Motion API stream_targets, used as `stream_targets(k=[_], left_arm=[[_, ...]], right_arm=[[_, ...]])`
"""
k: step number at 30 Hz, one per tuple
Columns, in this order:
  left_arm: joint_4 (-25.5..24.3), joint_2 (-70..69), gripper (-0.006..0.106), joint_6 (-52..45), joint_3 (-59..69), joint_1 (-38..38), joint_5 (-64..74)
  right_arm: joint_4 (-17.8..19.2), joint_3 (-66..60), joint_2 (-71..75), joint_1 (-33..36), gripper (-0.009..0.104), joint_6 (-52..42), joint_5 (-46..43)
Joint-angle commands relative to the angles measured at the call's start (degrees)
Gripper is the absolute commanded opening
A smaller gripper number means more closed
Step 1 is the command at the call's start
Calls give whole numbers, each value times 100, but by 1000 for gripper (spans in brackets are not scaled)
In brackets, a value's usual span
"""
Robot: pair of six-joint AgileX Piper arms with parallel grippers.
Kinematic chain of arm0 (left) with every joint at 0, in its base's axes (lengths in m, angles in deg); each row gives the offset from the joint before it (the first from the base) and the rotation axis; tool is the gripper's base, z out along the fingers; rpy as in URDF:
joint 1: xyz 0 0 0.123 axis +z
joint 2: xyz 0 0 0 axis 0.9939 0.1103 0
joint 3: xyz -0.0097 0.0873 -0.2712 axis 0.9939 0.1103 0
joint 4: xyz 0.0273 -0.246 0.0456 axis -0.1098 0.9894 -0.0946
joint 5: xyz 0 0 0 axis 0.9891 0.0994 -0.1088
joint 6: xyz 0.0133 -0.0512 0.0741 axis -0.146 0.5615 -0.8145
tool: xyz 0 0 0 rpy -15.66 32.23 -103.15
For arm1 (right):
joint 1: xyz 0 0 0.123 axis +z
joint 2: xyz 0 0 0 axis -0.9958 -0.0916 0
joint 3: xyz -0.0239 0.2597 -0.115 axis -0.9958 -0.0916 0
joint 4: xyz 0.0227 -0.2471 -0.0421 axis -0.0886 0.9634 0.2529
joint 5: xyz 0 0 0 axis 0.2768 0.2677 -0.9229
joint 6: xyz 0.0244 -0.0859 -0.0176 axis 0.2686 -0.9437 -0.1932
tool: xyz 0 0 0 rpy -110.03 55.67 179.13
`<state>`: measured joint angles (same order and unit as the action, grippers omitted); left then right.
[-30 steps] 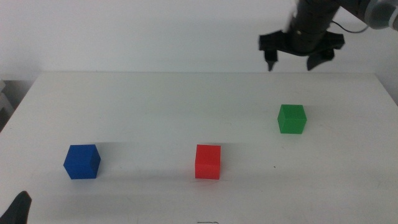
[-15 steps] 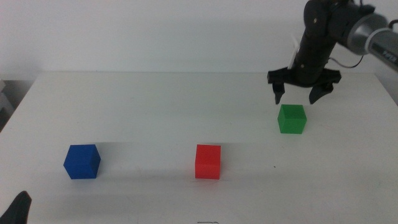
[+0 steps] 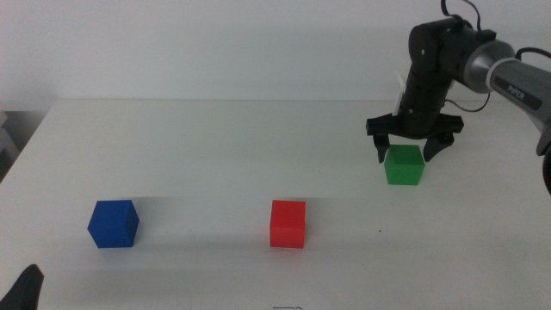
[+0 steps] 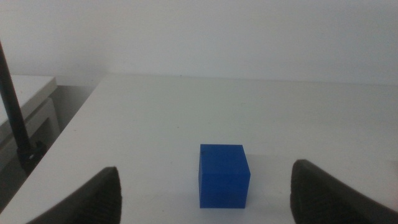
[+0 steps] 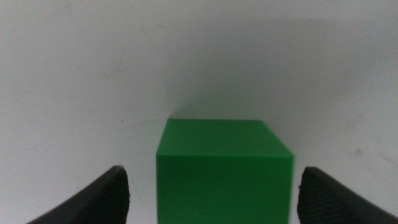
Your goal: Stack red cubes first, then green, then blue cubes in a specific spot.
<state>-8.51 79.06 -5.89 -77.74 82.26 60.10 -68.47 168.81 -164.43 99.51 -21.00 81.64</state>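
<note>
Green cube (image 3: 404, 164) sat on the white bench (image 3: 215, 155), directly under the right claw (image 3: 414, 148); its jaws were spread wide, one on each side of the cube's top, not touching it. Red cube (image 3: 287, 224) lay nearer the camera, left of green; blue cube (image 3: 114, 224) far left. Left claw (image 4: 205, 193) waited open near blue.

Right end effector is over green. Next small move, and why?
Probably lower a little more, then close. The right end effector hangs open with its jaws straddling the green cube, which sits centred between them in the right wrist view but is not yet gripped. The left end effector waits open near the blue cube.
</note>
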Motion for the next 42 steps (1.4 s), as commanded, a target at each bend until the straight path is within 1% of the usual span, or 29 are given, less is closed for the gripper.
stream_targets(k=[1,3,4,5,6,8,9,12,14,19,22,25,29,32,37,42], left_arm=[[40,-113,92,70,-17,-12,-472],[40,-113,92,70,-17,-12,-472],[40,-113,92,70,-17,-12,-472],[40,-113,92,70,-17,-12,-472],[40,-113,92,70,-17,-12,-472],[40,-113,92,70,-17,-12,-472],[40,-113,92,70,-17,-12,-472],[40,-113,92,70,-17,-12,-472],[40,-113,92,70,-17,-12,-472],[40,-113,92,70,-17,-12,-472],[40,-113,92,70,-17,-12,-472],[40,-113,92,70,-17,-12,-472],[40,-113,92,70,-17,-12,-472],[40,-113,92,70,-17,-12,-472],[40,-113,92,70,-17,-12,-472],[40,-113,92,70,-17,-12,-472]], right_arm=[[-46,173,319,-22,87,-33,381],[-128,173,279,-22,80,-47,381],[-143,173,273,-22,73,-47,376],[-119,173,273,-22,63,-41,376],[-75,173,273,-22,49,-41,371],[104,173,292,-22,14,-41,378],[117,173,340,-22,0,-53,378],[-46,40,648,-6,-1,-194,384],[-115,-363,1125,55,-1,-188,378],[106,-1572,2387,467,-1,431,249],[312,-1667,2701,1015,-1,853,246],[262,-1400,2673,1531,-1,1283,352],[483,-1095,2319,2271,-1,1849,379],[505,-962,2096,2537,-1,2348,379],[830,-940,1935,2828,-1,3031,361],[858,-940,1854,2973,-1,3182,239]])
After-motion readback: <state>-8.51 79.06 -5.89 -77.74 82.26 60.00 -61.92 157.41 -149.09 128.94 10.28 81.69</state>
